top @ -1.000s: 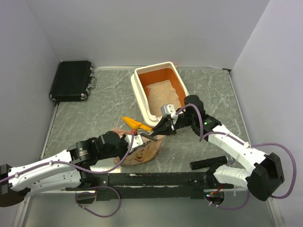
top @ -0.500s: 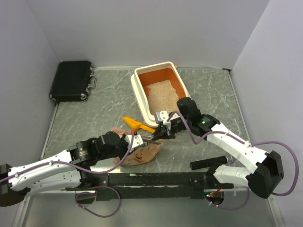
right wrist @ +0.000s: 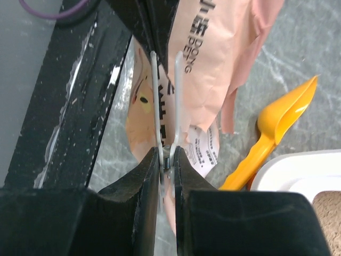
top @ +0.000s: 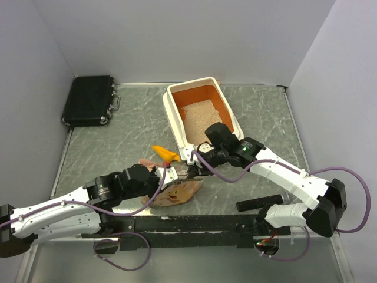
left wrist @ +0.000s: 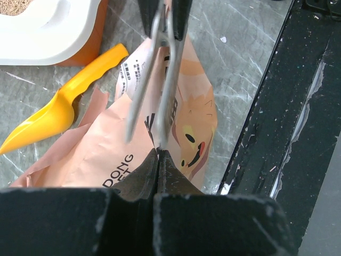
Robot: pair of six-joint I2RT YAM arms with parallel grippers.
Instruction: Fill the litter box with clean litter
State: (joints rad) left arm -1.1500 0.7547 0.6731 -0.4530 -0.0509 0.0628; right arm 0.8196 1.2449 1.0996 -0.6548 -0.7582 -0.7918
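I have the right gripper holding a two-armed metal clip and the left gripper [left wrist: 158, 153] pinched shut on one edge of the bag [top: 177, 191], slumped on the worktop [top: 118, 135] beside the scoop [top: 165, 154], probably to control its mouth, with litter [top: 200, 115] lying in the litter box [top: 174, 118] just beyond.

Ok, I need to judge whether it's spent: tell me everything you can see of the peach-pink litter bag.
The bag is thin peach-pink film printed with a cartoon animal face, dark lettering and a white text panel. It lies crumpled and slumped on the table near the litter box, ragged edge beside the yellow scoop. The left gripper, shut, pinches its edge; the right gripper holds a two-armed metal clip over it. Its contents are hidden.
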